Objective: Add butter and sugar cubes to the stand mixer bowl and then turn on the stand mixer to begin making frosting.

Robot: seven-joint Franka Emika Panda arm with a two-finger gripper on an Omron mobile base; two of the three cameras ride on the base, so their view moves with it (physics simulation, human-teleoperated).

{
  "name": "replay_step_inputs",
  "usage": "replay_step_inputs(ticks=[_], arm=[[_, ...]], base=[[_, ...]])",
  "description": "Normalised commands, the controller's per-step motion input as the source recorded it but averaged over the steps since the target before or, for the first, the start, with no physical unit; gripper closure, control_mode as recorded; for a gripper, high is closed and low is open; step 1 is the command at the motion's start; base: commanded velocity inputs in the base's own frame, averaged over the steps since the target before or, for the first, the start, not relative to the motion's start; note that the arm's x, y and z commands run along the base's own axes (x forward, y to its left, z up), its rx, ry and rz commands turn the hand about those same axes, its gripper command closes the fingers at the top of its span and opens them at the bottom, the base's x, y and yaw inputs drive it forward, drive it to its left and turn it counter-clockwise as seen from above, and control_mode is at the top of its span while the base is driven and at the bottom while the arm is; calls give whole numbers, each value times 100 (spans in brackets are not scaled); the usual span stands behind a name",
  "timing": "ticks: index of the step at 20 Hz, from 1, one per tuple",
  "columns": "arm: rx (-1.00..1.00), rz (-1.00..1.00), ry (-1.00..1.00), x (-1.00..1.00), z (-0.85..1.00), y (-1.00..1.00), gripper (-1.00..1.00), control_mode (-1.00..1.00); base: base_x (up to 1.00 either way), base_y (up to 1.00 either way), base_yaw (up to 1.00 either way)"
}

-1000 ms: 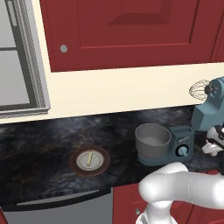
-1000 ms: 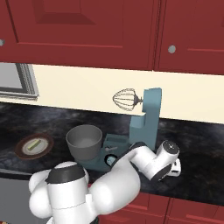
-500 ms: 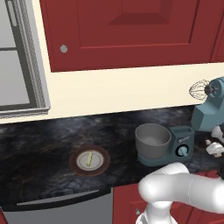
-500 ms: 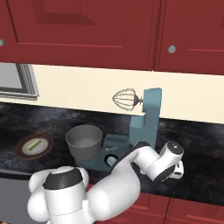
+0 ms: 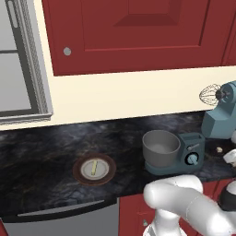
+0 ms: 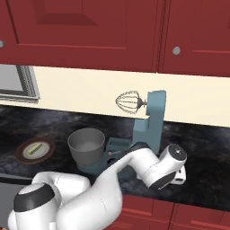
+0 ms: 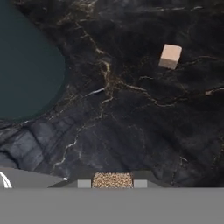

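Between the fingertips of the gripper [image 7: 113, 183], at the bottom of the hand view, sits a grainy tan sugar cube [image 7: 112, 179]; the jaws look closed on it, though only its top face shows, so how much of it they hold cannot be told. A shallow pinch like that could let it slip out on the way across. Just beyond the fingers lies the dark marble counter [image 7: 131, 118], and farther off, up and to one side, a second, paler cube [image 7: 170, 56] rests loose and well apart. Far to the other side stand the stand mixer [image 6: 150, 121] and the stand mixer bowl [image 6: 86, 146]; the raised whisk [image 6: 128, 101] sits up and to one side of it, so a high carry risks clipping it. The butter [image 5: 94, 167] waits farthest off, on its plate [image 5: 79, 163].
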Motion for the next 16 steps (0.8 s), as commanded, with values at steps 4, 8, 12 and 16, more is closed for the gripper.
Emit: replay_step_inputs(ticks=[4,8,12,16], arm=[[-6,0,-6,-41,52,59,100,-100],[-8,0,-1,-30,55,67,100,-100],[-8,0,0,-19,61,70,100,-100],[-3,0,-4,-11,62,72,100,-100]], base=[[0,0,0],[0,0,0],[0,0,0],[0,0,0]])
